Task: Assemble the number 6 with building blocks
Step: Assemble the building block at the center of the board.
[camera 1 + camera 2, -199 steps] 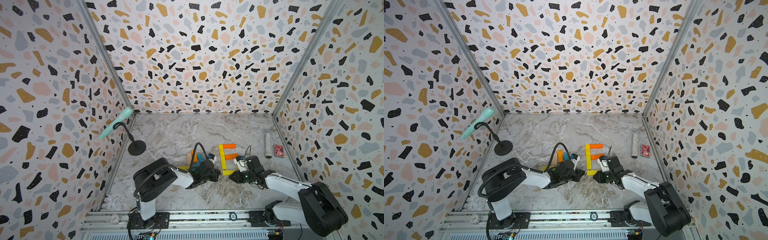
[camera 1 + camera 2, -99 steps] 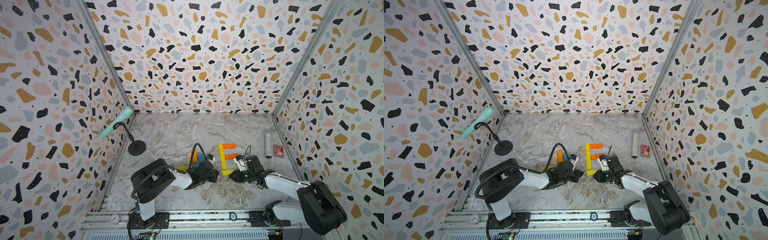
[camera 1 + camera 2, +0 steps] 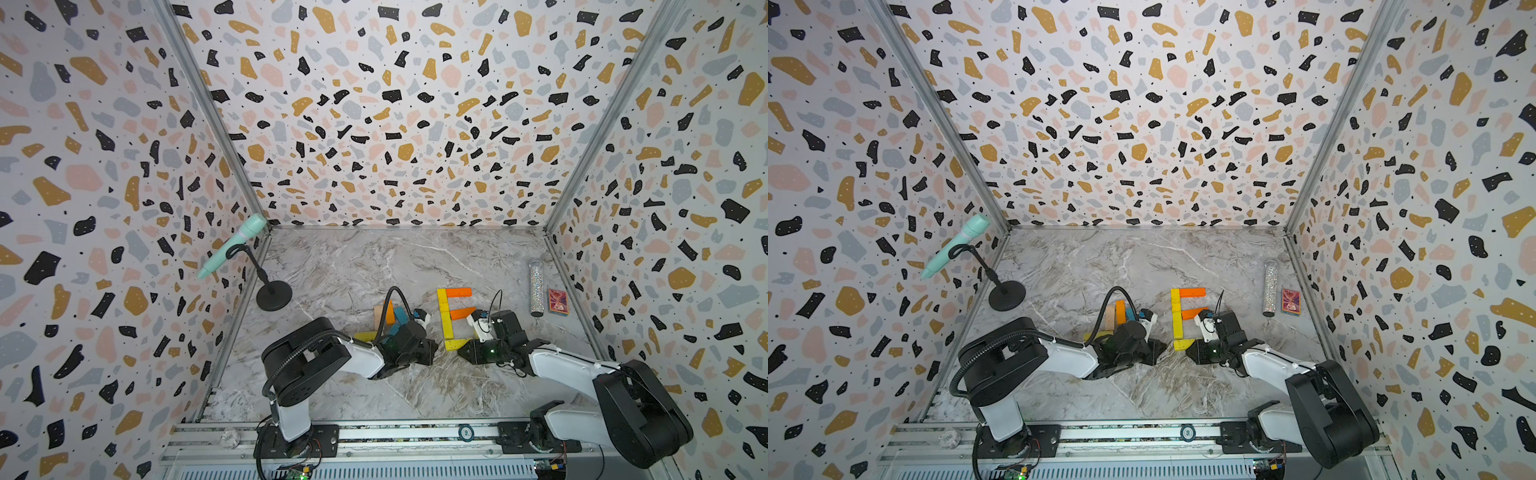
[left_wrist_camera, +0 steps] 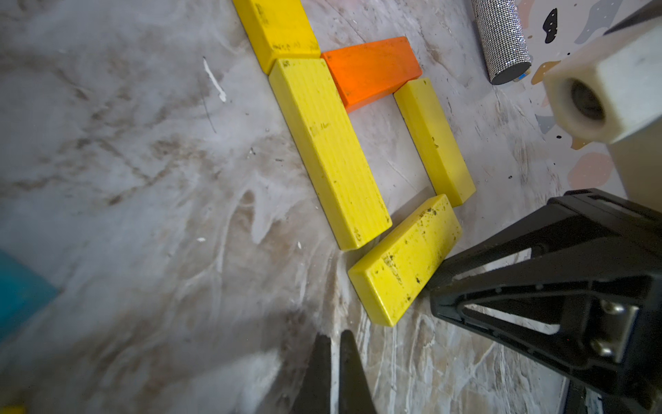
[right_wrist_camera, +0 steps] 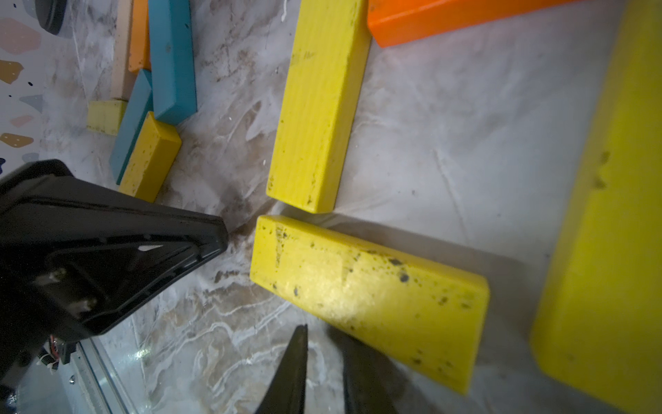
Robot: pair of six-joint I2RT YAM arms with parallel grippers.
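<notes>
The partial number 6 lies mid-table: two yellow planks (image 3: 444,316) end to end form the upright, with an orange top bar (image 3: 458,292) and an orange middle bar (image 3: 462,312). A tilted yellow bottom plank (image 4: 404,261) and a yellow side plank (image 4: 433,139) close the loop loosely. My left gripper (image 4: 332,338) is shut and empty, just off the bottom plank's (image 3: 455,343) left end. My right gripper (image 5: 324,333) stands narrowly open and empty, one finger against that plank's (image 5: 365,297) long side near its right end. Spare building blocks (image 3: 390,316) lie behind the left gripper (image 3: 432,347).
A mint microphone (image 3: 232,245) on a black stand (image 3: 273,295) stands at the left wall. A glitter cylinder (image 3: 536,286) and a red card box (image 3: 557,301) lie by the right wall. Teal and yellow spare planks (image 5: 172,57) lie left of the digit.
The left arm has edged slightly to the left. The planks and the right arm keep their places.
</notes>
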